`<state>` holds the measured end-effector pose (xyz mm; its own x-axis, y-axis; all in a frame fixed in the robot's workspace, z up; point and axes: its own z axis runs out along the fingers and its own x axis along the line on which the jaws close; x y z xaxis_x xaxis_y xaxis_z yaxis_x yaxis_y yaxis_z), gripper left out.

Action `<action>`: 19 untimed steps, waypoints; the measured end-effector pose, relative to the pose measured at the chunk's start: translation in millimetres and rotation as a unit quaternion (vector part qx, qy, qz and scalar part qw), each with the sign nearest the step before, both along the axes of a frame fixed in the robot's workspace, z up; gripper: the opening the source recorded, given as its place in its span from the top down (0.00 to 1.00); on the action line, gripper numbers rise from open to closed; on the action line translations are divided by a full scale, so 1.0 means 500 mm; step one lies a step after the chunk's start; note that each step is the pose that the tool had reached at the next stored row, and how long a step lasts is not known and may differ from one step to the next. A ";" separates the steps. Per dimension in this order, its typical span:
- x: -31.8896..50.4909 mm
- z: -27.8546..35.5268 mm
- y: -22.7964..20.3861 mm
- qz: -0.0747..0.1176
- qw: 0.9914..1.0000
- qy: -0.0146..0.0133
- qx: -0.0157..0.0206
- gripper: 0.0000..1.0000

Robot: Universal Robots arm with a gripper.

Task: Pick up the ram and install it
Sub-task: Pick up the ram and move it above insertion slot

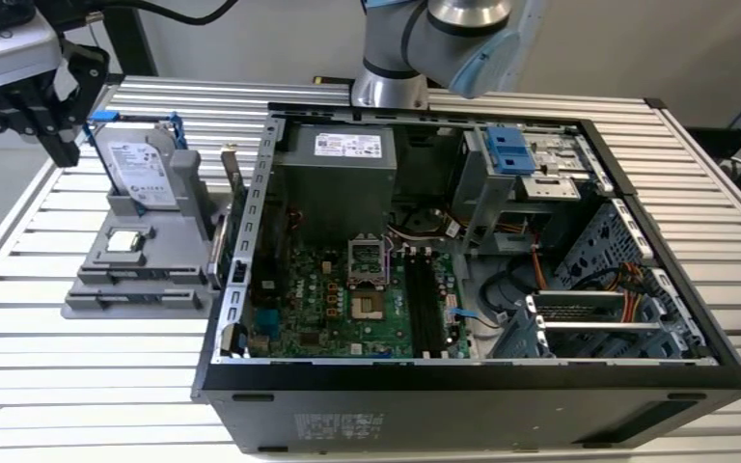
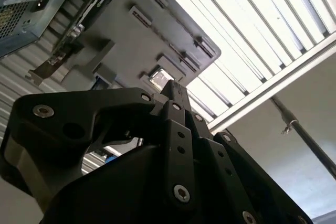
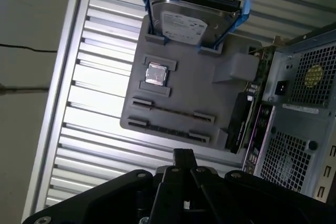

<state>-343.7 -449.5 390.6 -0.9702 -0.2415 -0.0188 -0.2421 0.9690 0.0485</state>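
Ram [image 3: 173, 110] is sitting on edge in a slot of the gray holder [image 3: 202, 90]; jaws are closing on nothing, fingertips together.
Holder is lying on the slatted surface [image 1: 88, 367] near its edge at the exterior view's left, just beside the open computer case [image 1: 474, 391], also carrying a processor chip [image 3: 156, 73] and an upright hard drive [image 3: 191, 22]. Gripper [image 3: 182, 155] is hovering above, clear of the ram.

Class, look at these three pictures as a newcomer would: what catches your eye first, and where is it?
The open computer case dominates the exterior view's middle, its green motherboard exposed. On the exterior view's left a gray holder carries a silver hard drive upright in a blue frame, and a small processor chip. The black gripper, shut and empty, hangs near that holder.
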 end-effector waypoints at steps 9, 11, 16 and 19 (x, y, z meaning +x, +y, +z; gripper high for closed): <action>0.000 0.000 0.0000 0.059 0.998 0.000 0.000 1.00; 0.000 0.000 0.0000 0.070 0.998 0.000 0.000 1.00; 0.000 0.000 0.0001 0.104 0.995 0.000 0.000 1.00; 0.000 0.000 0.0003 0.131 0.991 0.000 0.000 1.00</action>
